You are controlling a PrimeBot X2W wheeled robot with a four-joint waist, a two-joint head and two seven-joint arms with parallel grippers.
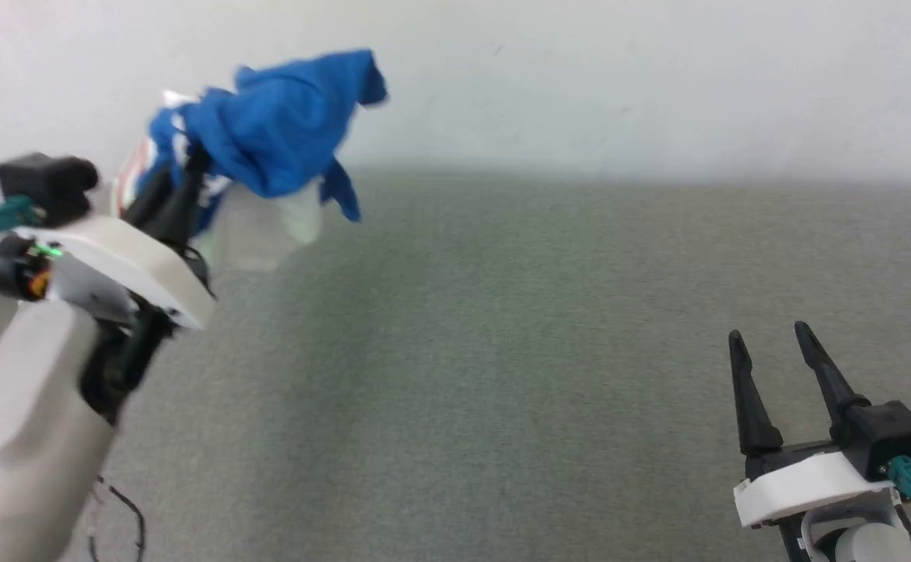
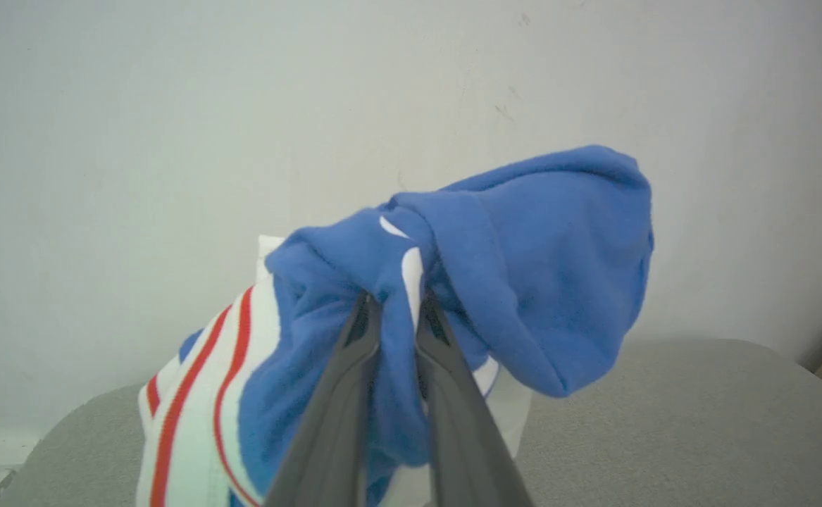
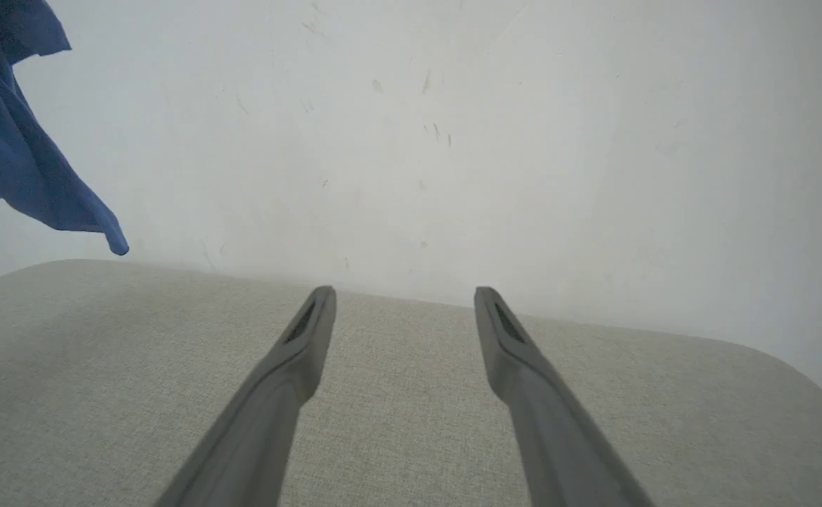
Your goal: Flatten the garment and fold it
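Above the far left corner of the table (image 1: 502, 351), the left end effector (image 2: 396, 304) is clamped on a fold of the garment (image 1: 283, 125). The garment hangs bunched in the air and appears lifted off the grey cloth top. Its blue body is uppermost, and a white part with red stripes droops lower on the left. No edge is spread, so flattening looks hardly begun. To do this step well, I judge the bundle should be lowered toward the middle of the table. A second free edge, hem or shoulder, can then be picked out to draw the cloth wide. Near the right front corner, the right end effector (image 1: 769, 334) sits with fingers apart and empty, well apart from the garment.
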